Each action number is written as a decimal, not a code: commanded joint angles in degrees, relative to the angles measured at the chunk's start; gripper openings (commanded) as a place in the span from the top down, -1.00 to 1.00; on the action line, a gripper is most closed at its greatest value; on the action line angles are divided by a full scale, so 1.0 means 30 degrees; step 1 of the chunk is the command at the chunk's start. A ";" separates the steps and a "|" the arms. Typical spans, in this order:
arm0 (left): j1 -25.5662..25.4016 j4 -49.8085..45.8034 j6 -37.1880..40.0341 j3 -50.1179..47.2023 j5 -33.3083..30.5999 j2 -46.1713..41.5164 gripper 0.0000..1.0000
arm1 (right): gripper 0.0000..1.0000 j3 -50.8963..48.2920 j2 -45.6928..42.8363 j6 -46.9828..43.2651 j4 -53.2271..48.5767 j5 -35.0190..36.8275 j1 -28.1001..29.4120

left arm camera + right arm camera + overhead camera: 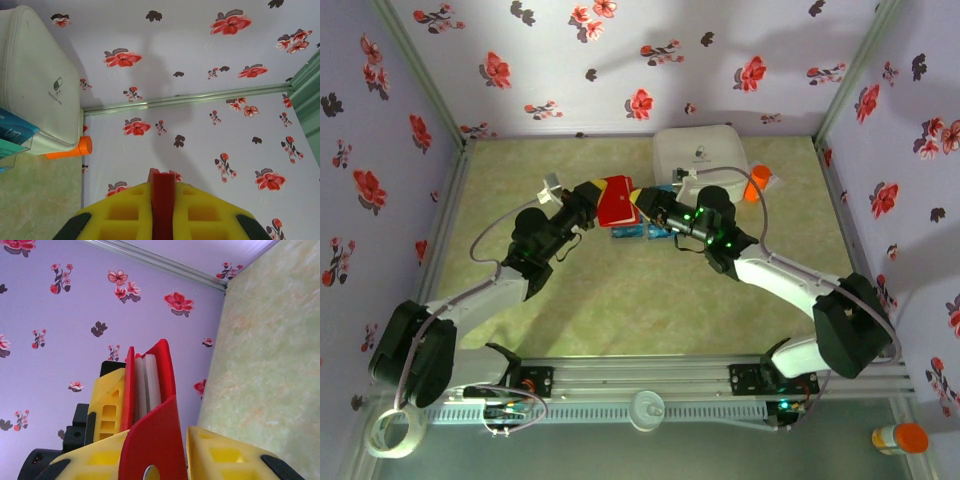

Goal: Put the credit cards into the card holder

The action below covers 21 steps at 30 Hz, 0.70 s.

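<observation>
Top view, left to right: your left gripper [593, 193] sits just left of frame centre, pressed together on the left edge of the red card holder [615, 201]. The holder is at frame centre, held by your left gripper. The blue and teal credit cards [642, 233] lie on the tabletop [520, 170] just below the holder in the frame. Your right gripper [642, 204] meets the holder from the right. In the right wrist view the holder hangs open with its pale pockets showing, and the yellow fingers are part open around one red flap. A white case [705, 153] sits upper right of centre, with an orange bottle [754, 186] at its right corner.
</observation>
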 commanded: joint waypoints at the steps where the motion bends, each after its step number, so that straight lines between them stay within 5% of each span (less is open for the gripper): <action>1: -0.0169 0.1333 -0.0210 -0.0037 -0.0146 0.0145 1.00 | 0.42 0.0009 0.0433 0.0664 0.1491 -0.1114 -0.0114; 21: -0.0410 0.2093 -0.0475 0.0084 -0.0146 0.0992 1.00 | 0.56 -0.0137 0.2417 0.3913 0.6603 -0.2865 -0.0115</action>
